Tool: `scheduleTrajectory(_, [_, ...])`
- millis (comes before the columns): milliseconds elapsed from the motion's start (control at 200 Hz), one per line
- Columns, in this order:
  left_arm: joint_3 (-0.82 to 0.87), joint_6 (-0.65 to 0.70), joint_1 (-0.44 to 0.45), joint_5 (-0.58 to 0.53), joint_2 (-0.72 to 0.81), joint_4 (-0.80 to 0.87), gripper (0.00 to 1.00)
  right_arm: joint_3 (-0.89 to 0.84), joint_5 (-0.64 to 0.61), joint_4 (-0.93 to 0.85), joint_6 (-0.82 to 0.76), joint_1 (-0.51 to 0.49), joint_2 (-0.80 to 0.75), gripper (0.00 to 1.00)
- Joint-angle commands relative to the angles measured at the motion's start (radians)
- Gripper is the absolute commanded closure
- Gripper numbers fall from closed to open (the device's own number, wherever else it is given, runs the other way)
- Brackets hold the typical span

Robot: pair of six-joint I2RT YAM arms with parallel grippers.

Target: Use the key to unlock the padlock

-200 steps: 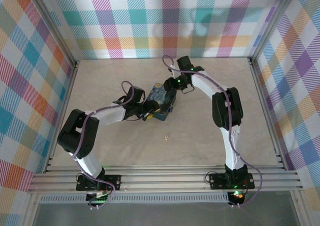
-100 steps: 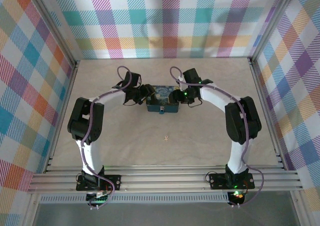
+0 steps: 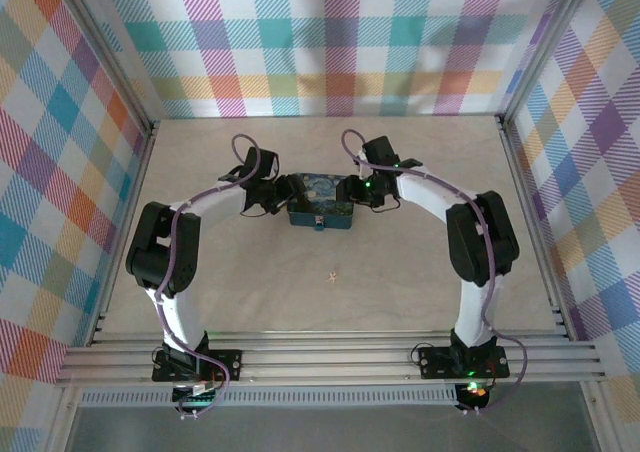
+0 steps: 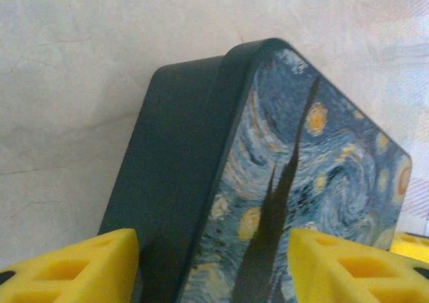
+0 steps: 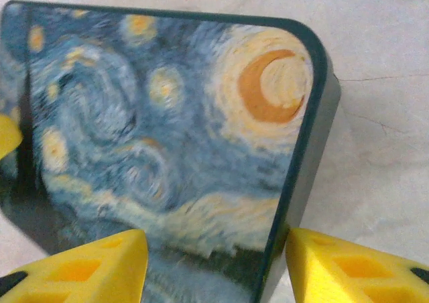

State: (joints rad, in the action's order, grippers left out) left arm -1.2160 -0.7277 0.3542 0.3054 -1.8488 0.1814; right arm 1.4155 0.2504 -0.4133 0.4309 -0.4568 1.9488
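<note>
The left gripper [image 4: 211,263] and right gripper [image 5: 218,263] are each at one end of the blue box [image 3: 320,200], with the padlock [image 3: 318,222] at the box's near edge.

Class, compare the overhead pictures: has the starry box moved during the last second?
Yes: the box turned from slanted to parallel with the back wall.

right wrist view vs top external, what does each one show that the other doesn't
Right wrist: the box lid's print up close, with an orange crescent moon near one corner, and the right claw with its yellow fingers either side of the box. Top external: both arms, the left claw at the box's other end, a small pale speck on the table, the plaid walls. Both: the blue swirly box and the right claw at its end.
</note>
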Motion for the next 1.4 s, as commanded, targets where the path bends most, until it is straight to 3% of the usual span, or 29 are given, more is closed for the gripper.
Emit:
scheduleTrajectory(0, [0.005,0.013,-0.008,0.036,-0.037,-0.009,0.41,0.072,0.043,-0.022,0.024,-0.003,0.065,0.46])
scheduleTrajectory(290, [-0.095,0.055,-0.043,-0.004,-0.112,0.019,0.46,0.29,0.121,-0.07,0.017,-0.005,0.218,0.61])
scheduleTrajectory(405, [-0.141,0.067,-0.08,-0.015,-0.133,0.035,0.46,0.377,0.132,-0.097,0.019,-0.01,0.268,0.61])
scheduleTrajectory(505, [-0.181,0.101,-0.108,-0.049,-0.127,0.087,0.36,0.425,0.122,-0.122,0.016,-0.013,0.281,0.46])
scheduleTrajectory(565, [-0.192,0.137,-0.118,-0.081,-0.104,0.159,0.34,0.429,0.1,-0.148,0.01,-0.013,0.261,0.34])
scheduleTrajectory(660, [-0.175,0.191,-0.131,-0.143,-0.043,0.221,0.32,0.414,0.049,-0.199,-0.01,-0.011,0.193,0.24])
scheduleTrajectory(810, [-0.095,0.245,-0.146,-0.204,0.083,0.272,0.29,0.318,-0.028,-0.247,-0.034,0.0,0.044,0.2])
scheduleTrajectory(925, [-0.019,0.271,-0.144,-0.184,0.173,0.306,0.29,0.155,-0.038,-0.229,-0.022,-0.001,-0.099,0.21])
scheduleTrajectory(1095, [0.153,0.278,-0.112,-0.142,0.299,0.319,0.29,-0.205,-0.036,-0.146,0.062,-0.031,-0.302,0.32])
scheduleTrajectory(1235, [0.309,0.251,-0.036,-0.082,0.386,0.256,0.35,-0.416,-0.072,-0.116,0.148,-0.149,-0.37,0.4])
scheduleTrajectory(1395, [0.397,0.212,0.091,-0.088,0.428,0.217,0.4,-0.46,-0.119,-0.124,0.223,-0.323,-0.35,0.46])
